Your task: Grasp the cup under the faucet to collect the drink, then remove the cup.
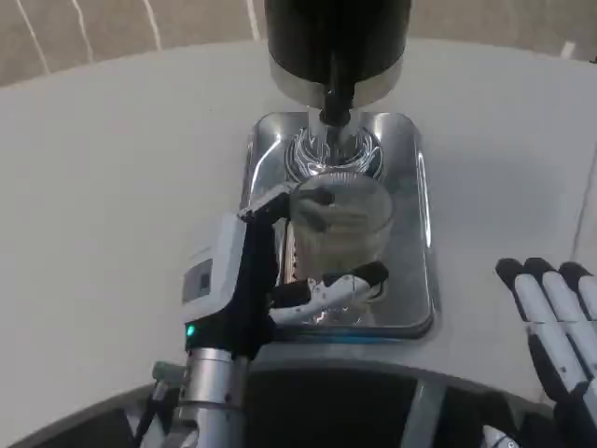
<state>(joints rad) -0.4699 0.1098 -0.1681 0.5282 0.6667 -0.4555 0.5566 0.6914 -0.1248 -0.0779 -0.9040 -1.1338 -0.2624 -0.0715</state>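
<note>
Clear glass, one cup (340, 224), is held just above the polished steel drip tray (420, 280) just below the black faucet (334, 98) of a dark drink dispenser (336, 42); its contents look pale and cloudy, though how full it is cannot be told. The left hand (247, 280) wraps the cup from its left side: one finger curves around the upper rim region, another reaches across the near lower wall, so the fingers are closed on the cup, holding it. The right hand (555, 322) hovers above the white table (112, 187), well apart from the tray at the near right, fingers straight and spread with nothing in them.

By the look of it, the step in hand is setting the cup under the spout, with release to follow. To do it well, the left hand should keep the cup upright and centred under the spout, with firm but even pressure on the slippery glass. When later removing the cup, it should lift slightly to clear the tray rim, then draw toward the robot without tilting, since liquid may slosh. The faucet tip sits close above the rim, so a steep lift risks a knock.

Count: one cup, one tray, one dispenser with one faucet, two hands.
</note>
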